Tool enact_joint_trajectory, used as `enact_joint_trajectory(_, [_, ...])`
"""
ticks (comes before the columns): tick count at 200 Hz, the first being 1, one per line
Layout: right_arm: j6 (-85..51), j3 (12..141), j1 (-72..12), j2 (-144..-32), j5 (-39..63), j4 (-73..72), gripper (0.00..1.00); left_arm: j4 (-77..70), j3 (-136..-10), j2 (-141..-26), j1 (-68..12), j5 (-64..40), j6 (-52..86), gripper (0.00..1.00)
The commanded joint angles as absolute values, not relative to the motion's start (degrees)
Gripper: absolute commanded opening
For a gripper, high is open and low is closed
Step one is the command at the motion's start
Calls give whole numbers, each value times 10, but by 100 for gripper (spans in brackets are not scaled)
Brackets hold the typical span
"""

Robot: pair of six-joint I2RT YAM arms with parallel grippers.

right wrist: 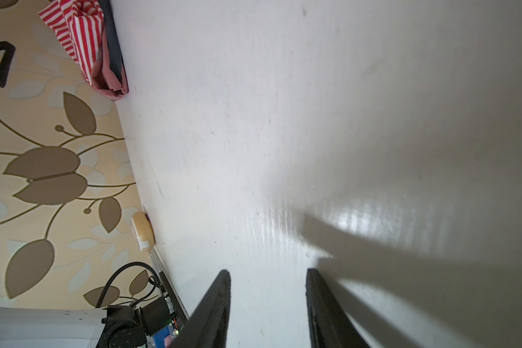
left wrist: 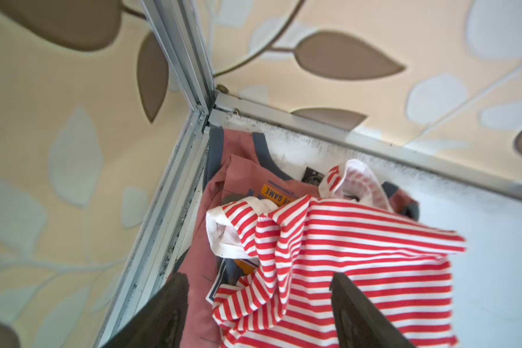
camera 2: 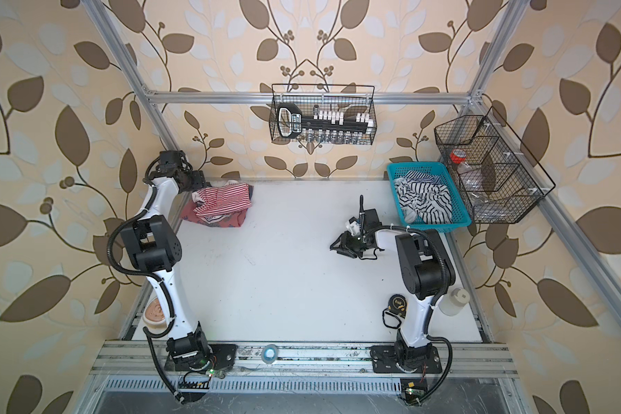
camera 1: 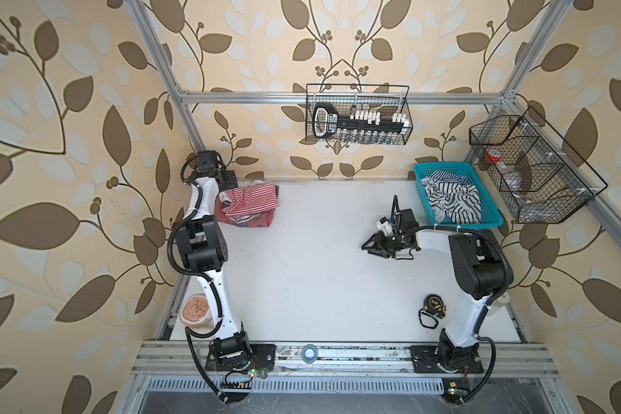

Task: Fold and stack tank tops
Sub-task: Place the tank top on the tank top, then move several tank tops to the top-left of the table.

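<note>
Far across the white table [camera 1: 319,279] from the teal basket [camera 1: 463,225], in the opposite back corner, the left gripper [left wrist: 258,280] hovers with its jaws apart, clamping nothing. Under it the red-and-white striped tank top [camera 1: 250,199] lies on the dusty red tank top [camera 1: 262,222]. The two are stacked, but the striped one looks rumpled and loosely folded, its straps bunched, so I judge the pile may want tidying. Just beside the basket, on the side facing the pile, the right gripper [right wrist: 268,272] hangs low over bare table, jaws apart and empty. Nearer the arm's base than the basket lies a black tape measure [camera 1: 435,304], clear of the open middle. Inside the basket sits a crumpled black-and-white striped garment [camera 1: 452,199], probably unfolded work left. Nothing blocks the path between basket and pile.
</note>
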State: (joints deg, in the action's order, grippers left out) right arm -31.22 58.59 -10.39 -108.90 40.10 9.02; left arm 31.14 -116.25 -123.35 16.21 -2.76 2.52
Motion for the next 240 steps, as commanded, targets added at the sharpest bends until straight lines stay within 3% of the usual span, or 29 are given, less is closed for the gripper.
enact_joint_trajectory(1, [-305,586,-107,-1097,416,74,42,289,-1106,-1176,157,-67,123,68])
enact_joint_trajectory(22, [-308,580,-108,-1097,422,63,42,266,-1067,-1173,134,-76,162,52])
enact_joint_trajectory(40, [-307,577,-109,-1096,425,59,42,314,-1093,-1204,131,-56,172,32])
enact_joint_trajectory(52, [-307,574,-107,-1098,425,56,42,352,-1119,-1225,132,-41,172,23])
enact_joint_trajectory(95, [-316,571,-107,-1109,427,42,42,345,-1138,-1275,137,-63,167,17])
enact_joint_trajectory(132, [-314,577,-108,-1115,422,52,42,374,-1225,-1349,157,-76,170,14])
enact_joint_trajectory(240, [-320,614,-121,-1144,400,83,42,327,-1342,-1452,183,-81,158,16])
